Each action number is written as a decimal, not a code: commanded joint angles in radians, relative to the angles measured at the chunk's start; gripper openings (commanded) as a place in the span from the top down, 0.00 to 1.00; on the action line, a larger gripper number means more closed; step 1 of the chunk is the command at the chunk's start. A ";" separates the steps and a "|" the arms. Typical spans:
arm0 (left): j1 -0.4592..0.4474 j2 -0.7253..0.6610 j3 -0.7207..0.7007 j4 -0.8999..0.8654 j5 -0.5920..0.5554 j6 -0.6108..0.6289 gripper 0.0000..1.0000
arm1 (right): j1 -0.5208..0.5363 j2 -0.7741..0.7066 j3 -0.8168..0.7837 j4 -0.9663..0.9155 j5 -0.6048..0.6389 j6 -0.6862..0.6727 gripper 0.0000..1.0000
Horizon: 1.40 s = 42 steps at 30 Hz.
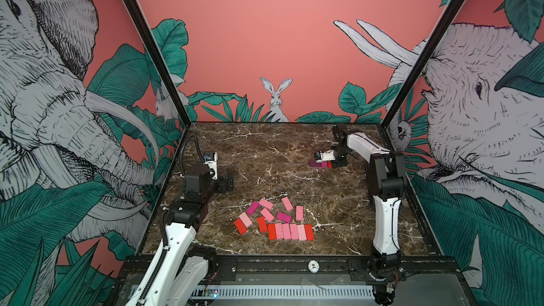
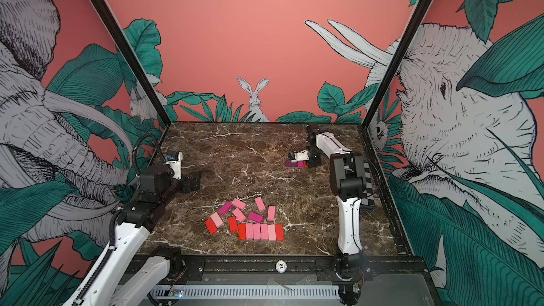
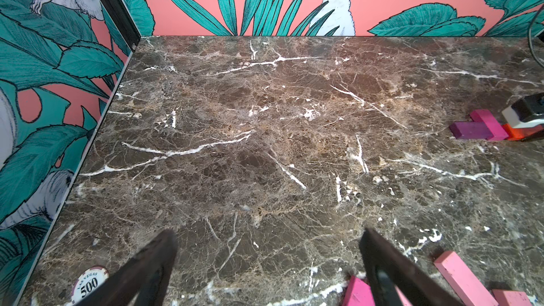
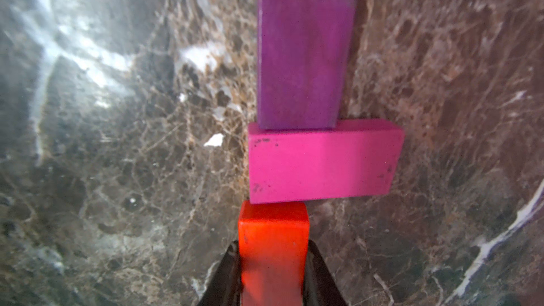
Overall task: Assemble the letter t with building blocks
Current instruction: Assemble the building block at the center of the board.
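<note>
Between the right gripper's (image 4: 272,247) fingers sits a red block (image 4: 273,228), pinched narrow across its width. Its free end butts the long side of a magenta block (image 4: 323,166) just ahead of the fingertips. Beyond the magenta one, farther from the fingers, a dark purple block (image 4: 303,48) lies roughly in line with the red, its near end touching the magenta's far side. The three seem to lie flat on the marble table (image 4: 117,142) and already hint at a cross.

The step in hand looks like seating the red piece as part of the stem. To do it well, keep the red block square to the magenta bar and lined up with the purple. The red sits slightly to one side of the purple's centreline, and the magenta bar juts out mostly to one side of the fingers, so a small sideways nudge before release would likely help. Press down lightly, open slowly and withdraw straight back, so the fingers neither drag the block nor shove the bar.

Elsewhere, the left gripper (image 3: 268,232) has its fingers wide with nothing between them, over bare marble. The remaining building blocks (image 1: 273,219) lie loose near it, well apart from the right fingers.
</note>
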 commanded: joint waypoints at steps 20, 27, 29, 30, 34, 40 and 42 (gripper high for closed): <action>0.000 -0.023 -0.005 -0.003 -0.007 0.001 0.01 | 0.013 0.050 0.046 -0.052 -0.026 0.038 0.98; 0.000 -0.022 -0.002 -0.007 -0.007 0.004 0.01 | 0.013 0.059 0.054 -0.055 -0.026 0.047 0.91; 0.000 -0.022 -0.001 -0.007 -0.008 0.005 0.01 | 0.013 0.063 0.059 -0.060 -0.028 0.052 0.90; 0.000 -0.022 -0.001 -0.007 -0.008 0.005 0.01 | 0.013 0.064 0.062 -0.061 -0.028 0.053 0.89; 0.000 -0.022 0.000 -0.009 -0.009 0.007 0.01 | 0.013 0.070 0.068 -0.066 -0.029 0.055 0.86; 0.000 -0.018 -0.001 -0.006 -0.009 0.005 0.01 | 0.013 0.070 0.069 -0.080 -0.046 0.062 0.75; 0.000 -0.020 -0.001 -0.006 -0.010 0.005 0.01 | 0.012 0.070 0.069 -0.079 -0.047 0.062 0.72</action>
